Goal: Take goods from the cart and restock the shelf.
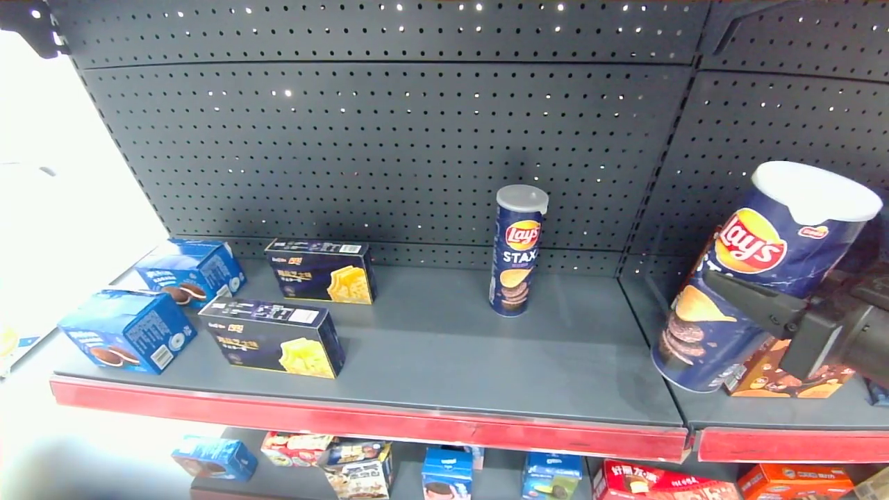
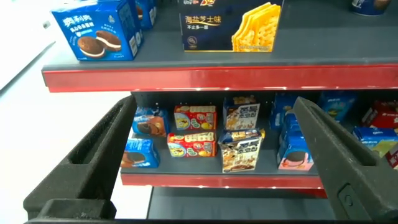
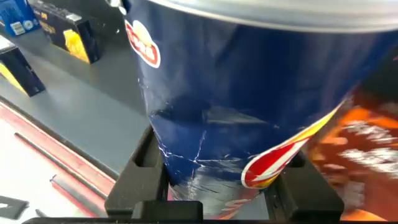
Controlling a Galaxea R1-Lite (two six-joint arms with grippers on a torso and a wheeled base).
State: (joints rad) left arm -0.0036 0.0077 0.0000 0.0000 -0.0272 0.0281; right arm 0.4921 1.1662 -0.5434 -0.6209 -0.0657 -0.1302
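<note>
Read as a clock face, the head view has the right pincer (image 1: 764,305) at 3 o'clock, clamped around the middle of a dark blue chips can (image 1: 757,243) with a pale lid. This held can tilts, its lid leaning toward 1 o'clock and its base toward 7 o'clock. The base is low over the seam between two sections of the grey shelf (image 1: 444,347); whether it touches the shelf cannot be told. In the right wrist view the two black fingers of the right pincer (image 3: 217,186) press against either side of the held can (image 3: 249,93).

A second can (image 1: 518,250) of the same kind stands upright near the centre of the shelf, close to the pegboard back (image 1: 389,139) and well apart from the held one. An orange box (image 1: 785,378) sits just behind the held can, at 4 o'clock.

Toward 8 and 9 o'clock lie two light blue cookie boxes (image 1: 128,330) (image 1: 191,271) and, beside them, two dark boxes with yellow pictures (image 1: 274,337) (image 1: 321,271). One box of each kind lies near the red front edge (image 1: 347,417) and the other farther back.

The left pincer (image 2: 214,102) holds nothing, its fingers spread wide. It faces the shelf's red front edge (image 2: 217,78) and the lower shelf (image 2: 217,179), which carries small snack boxes (image 2: 194,134) in rows. A cookie box (image 2: 96,31) and a yellow-pictured box (image 2: 233,25) sit on the upper shelf above.
</note>
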